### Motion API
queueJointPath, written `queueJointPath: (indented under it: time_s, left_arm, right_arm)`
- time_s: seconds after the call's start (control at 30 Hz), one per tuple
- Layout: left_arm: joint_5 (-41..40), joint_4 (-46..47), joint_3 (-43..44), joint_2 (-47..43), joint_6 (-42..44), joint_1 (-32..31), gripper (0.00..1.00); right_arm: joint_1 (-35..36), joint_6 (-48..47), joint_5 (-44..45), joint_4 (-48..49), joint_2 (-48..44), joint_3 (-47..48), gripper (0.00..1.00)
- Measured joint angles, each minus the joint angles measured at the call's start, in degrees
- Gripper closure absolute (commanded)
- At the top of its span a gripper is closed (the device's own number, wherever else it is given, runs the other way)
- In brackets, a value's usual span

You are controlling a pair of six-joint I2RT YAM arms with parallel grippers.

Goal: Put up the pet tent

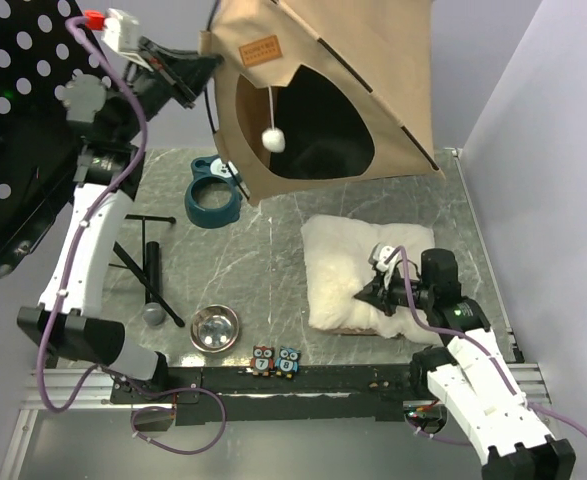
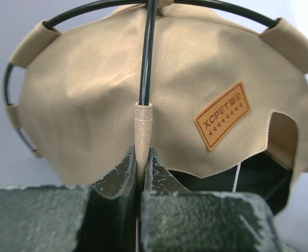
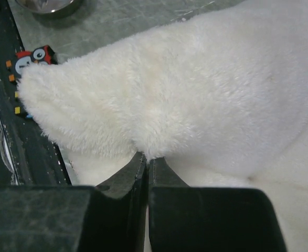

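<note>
The pet tent is matt tan cloth in a fine woven twill. Its poles are smooth, glossy black, and its label looks like brown leatherette with a stitched edge. The cushion is white, deep-piled plush, soft and shaggy. The left gripper and right gripper show matt black, grainy plastic. The desk is grey, marbled, faintly glossy; the bowl is polished metal.

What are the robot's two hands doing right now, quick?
Left gripper: closed on the pole sleeve of the pet tent.
Right gripper: closed, tips against the white fluffy cushion; whether it pinches it cannot be told.
</note>
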Motion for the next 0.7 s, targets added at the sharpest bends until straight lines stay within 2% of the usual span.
queueJointPath:
  time_s: [0.27,0.47,0.7]
  left_arm:
    - [0.3,-2.4,-6.8,4.0,5.1,-5.2,0.99]
    - [0.5,-2.7,-8.7,9.4,9.6,-7.4,0.99]
    - [2.6,-2.7,-12.4,14.0,11.7,-8.0,0.99]
  right_arm:
    - [10.2,2.7,7.1,3.4,2.9,0.1,1.00]
    - [19.8,6.1,12.8,5.1,6.8,1.8,1.00]
    - [26.1,10.2,13.4,6.8,9.9,3.8,1.00]
